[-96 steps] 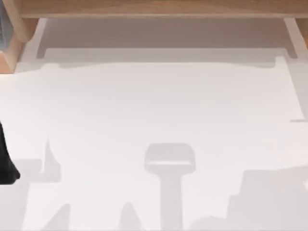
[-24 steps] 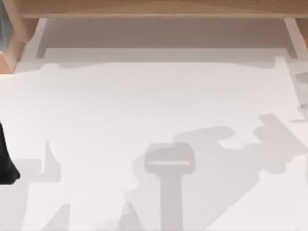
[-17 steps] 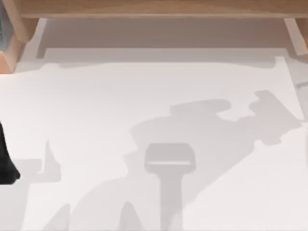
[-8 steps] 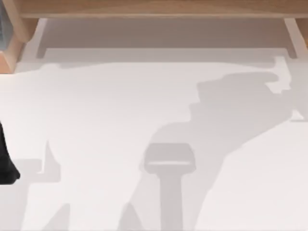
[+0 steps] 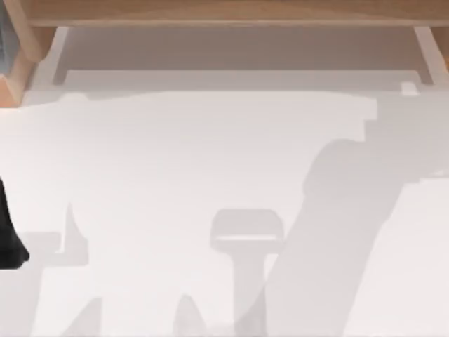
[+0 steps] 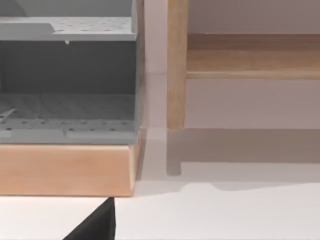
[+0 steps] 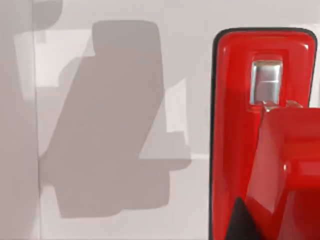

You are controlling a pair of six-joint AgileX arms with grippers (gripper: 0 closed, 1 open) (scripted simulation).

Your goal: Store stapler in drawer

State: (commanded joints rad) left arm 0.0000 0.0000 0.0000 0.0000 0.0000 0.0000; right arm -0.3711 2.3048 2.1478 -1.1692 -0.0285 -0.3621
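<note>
A glossy red stapler [image 7: 265, 135] with a thin black edge and a small silver metal plate is held by the right gripper above a plain white surface [image 5: 175, 154], which is carrying soft grey shadows. Far back, a light tan wooden frame [image 5: 224, 12] is showing. At the far left, a grey perforated shelf unit [image 6: 67, 80] is sitting on a light wood base.

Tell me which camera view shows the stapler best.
The right wrist view: the red stapler is held close below the camera, metal plate visible, above the white table. The top view has shadows on the tabletop; the left wrist view faces the wooden shelf.
</note>
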